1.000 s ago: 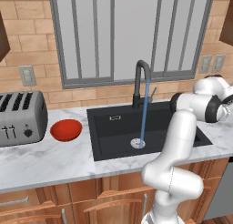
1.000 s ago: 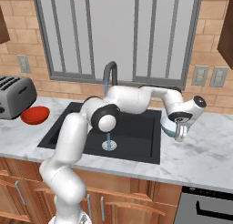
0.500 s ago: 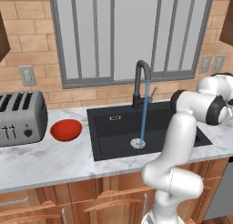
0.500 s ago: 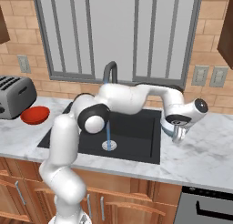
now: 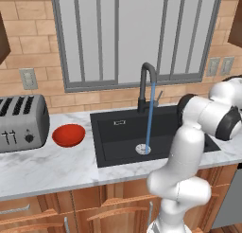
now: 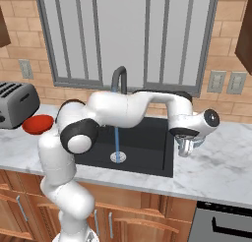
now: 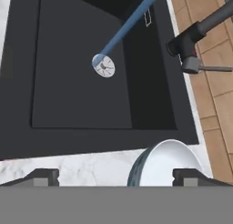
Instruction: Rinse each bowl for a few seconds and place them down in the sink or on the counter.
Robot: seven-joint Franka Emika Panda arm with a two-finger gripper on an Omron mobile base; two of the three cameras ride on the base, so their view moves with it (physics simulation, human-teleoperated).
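Two bowls: one red bowl (image 5: 69, 135) on the counter (image 5: 47, 168) left of the sink (image 5: 123, 137), beside one toaster (image 5: 21, 123); one white bowl (image 7: 166, 166) on the counter right of the sink, under the gripper (image 7: 116, 176); jaws wide, holding nothing; water runs

A matt black sink (image 5: 118, 132) with a shiny metal drain (image 7: 104, 66) sits in a smooth veined marble counter (image 5: 47, 165), a glossy red bowl (image 5: 68, 135) beside a brushed-metal toaster (image 5: 21, 123), wooden cabinets (image 5: 71, 208) below.
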